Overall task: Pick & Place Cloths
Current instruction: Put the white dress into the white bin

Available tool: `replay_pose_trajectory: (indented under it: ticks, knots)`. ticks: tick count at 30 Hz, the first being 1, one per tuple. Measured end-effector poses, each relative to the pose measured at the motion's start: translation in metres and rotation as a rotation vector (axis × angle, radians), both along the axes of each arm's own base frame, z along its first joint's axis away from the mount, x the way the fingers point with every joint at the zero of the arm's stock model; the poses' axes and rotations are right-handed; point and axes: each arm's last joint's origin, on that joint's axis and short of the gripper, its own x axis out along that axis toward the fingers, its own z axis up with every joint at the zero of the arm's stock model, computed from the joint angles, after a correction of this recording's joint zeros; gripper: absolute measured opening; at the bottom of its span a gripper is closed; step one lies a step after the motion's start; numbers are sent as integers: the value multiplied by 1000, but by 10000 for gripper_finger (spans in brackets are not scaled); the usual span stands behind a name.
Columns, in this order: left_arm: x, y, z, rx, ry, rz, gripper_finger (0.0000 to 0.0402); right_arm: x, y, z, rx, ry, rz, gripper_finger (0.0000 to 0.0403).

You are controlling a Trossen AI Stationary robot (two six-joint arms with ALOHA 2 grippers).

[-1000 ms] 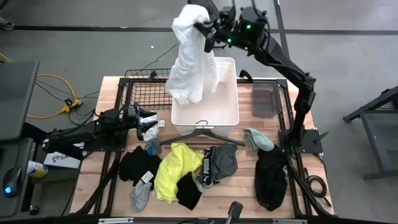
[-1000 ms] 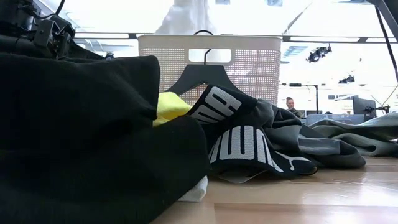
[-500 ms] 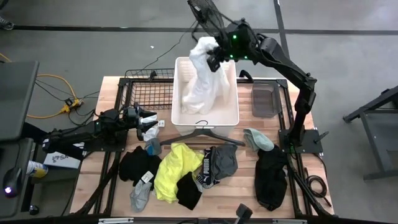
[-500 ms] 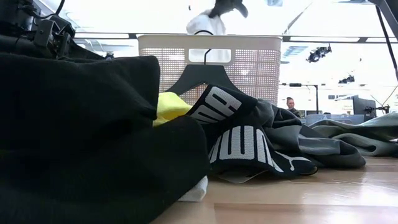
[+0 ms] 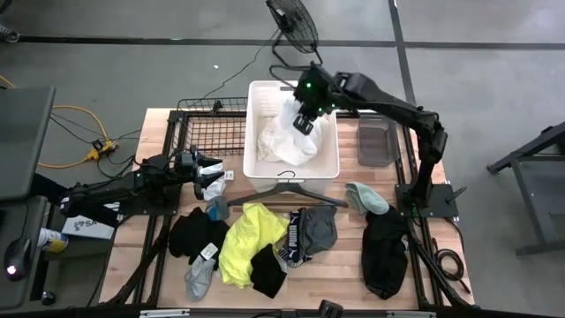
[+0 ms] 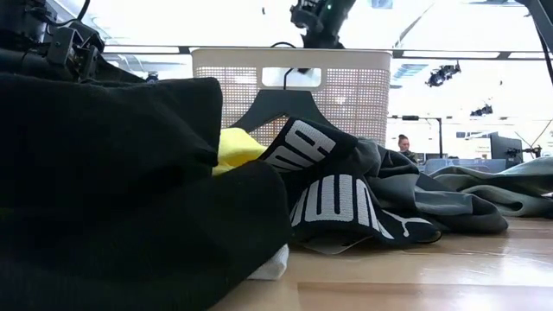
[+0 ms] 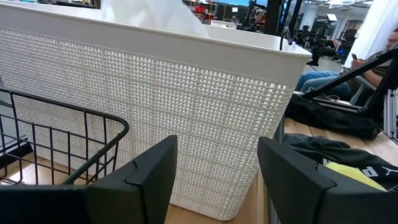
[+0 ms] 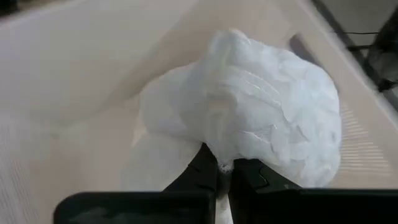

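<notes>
Lowering the white lacy cloth (image 5: 291,140) into the white basket (image 5: 258,166) looks like the step in hand: the right gripper (image 5: 305,119) hangs over the basket's far end, its jaws pinched tight on a fold of the cloth, which already lies bunched inside. Next, the jaws need to part and lift clear. Beside the basket's left wall, the left gripper (image 5: 210,173) waits, jaws parted and holding nothing. Other cloths (image 5: 252,247) lie on the worktop (image 5: 344,283) in front of the basket.

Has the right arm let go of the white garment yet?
No. In the right wrist view the right gripper has its fingers pinched shut on the white garment, which is bunched inside the white basket.
</notes>
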Motion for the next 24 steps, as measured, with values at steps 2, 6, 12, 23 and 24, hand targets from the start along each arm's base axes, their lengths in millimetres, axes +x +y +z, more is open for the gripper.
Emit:
replay_pose_trajectory:
  ticks: [2,6,12,23,24]
  knots:
    - [0,0,0,0,0,0,218,1,1,-12,21,31,31,5]
    - [0,0,0,0,-1,0,218,4,1,-35,49,50,68,5]
    - [0,0,0,0,0,0,218,10,1,-67,67,42,85,5]
    - [0,0,0,0,0,0,218,16,5,-98,125,-28,111,5]
    - [0,0,0,0,-1,0,218,16,6,-102,132,-30,119,5]
